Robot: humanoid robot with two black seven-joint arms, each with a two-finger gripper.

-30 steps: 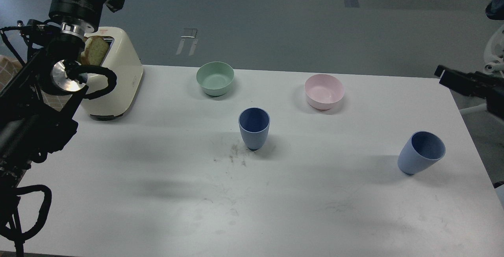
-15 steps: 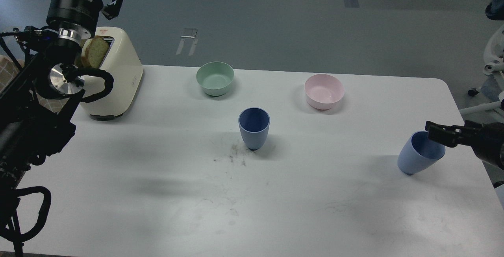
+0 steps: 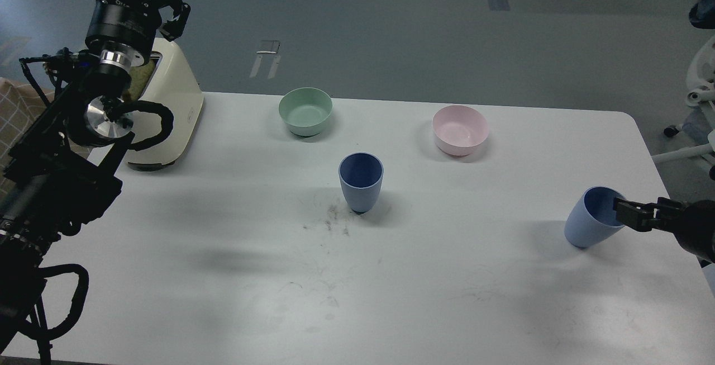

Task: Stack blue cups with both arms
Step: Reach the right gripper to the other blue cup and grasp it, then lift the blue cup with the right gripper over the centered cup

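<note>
Cups, two blue: both (image 3: 361, 181) upright.

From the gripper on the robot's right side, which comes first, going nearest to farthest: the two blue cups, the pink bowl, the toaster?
Measured from the right gripper in the head view:
1. Right blue cup, at its fingertips, near the table's right edge.
2. Pink bowl, farther back.
3. Middle blue cup, table centre.
4. Toaster, far left corner.

black jointed arms (image 3: 50, 180), looped cables, silver wrist ring (image 3: 115, 57)
</note>
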